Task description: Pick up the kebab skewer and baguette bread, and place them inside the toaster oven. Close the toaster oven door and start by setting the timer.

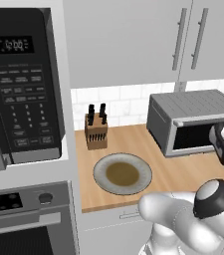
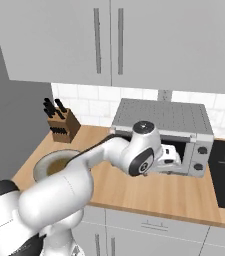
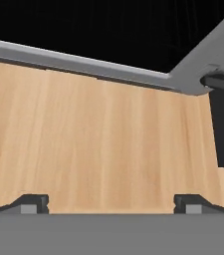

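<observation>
Gripper (image 3: 111, 203) at toaster oven (image 2: 159, 120) front, fingers wide apart, nothing held.
Hand view: bare counter (image 3: 98, 144) below, oven's lower edge ahead. Left base view: plate (image 1: 122, 173) w/o food, off to the side.

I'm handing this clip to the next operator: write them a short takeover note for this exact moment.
Gripper: open, empty, low over the bare wooden counter just in front of the toaster oven.
Toaster oven: door shut, window dark; I cannot make out the contents.
Plate: holds neither skewer nor bread, just a brown patch in its middle.
Done: both foods are off the plate, probably in the oven, unconfirmed.
Left: set the timer with the knobs on the right.
</observation>
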Tool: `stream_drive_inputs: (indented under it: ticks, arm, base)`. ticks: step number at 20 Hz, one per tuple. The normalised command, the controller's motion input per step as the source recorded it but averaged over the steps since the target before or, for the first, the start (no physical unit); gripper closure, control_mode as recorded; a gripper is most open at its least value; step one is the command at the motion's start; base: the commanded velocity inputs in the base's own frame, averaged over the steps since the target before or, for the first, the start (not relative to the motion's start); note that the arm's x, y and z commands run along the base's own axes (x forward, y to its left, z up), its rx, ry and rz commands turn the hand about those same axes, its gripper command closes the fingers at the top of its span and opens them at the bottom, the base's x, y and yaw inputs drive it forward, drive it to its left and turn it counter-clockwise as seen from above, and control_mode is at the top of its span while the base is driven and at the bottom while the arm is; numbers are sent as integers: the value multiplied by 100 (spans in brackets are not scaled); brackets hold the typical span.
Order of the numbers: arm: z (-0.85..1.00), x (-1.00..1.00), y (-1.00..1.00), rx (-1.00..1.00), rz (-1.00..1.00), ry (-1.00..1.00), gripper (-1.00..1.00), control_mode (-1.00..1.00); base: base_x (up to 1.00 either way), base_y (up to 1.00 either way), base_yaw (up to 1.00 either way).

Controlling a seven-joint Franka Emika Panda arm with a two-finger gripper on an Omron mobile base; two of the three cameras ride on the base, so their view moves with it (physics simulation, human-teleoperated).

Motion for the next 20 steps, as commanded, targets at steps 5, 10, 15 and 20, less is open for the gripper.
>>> stream_drive_inputs:
  ticks: [5,10,15,20]
  arm:
    - [1,-29,-42,26,0,-2,-100,-100]
    - [0,-16,-16,41,-15,-17,-100,-100]
    - [0,-5,0,42,-27,-23,-100,-100]
    - [-14,20,0,17,-26,-6,-100,-100]
  base:
    - [0,0,0]
    - [0,0,0]
    - [0,0,0]
    - [0,0,0]
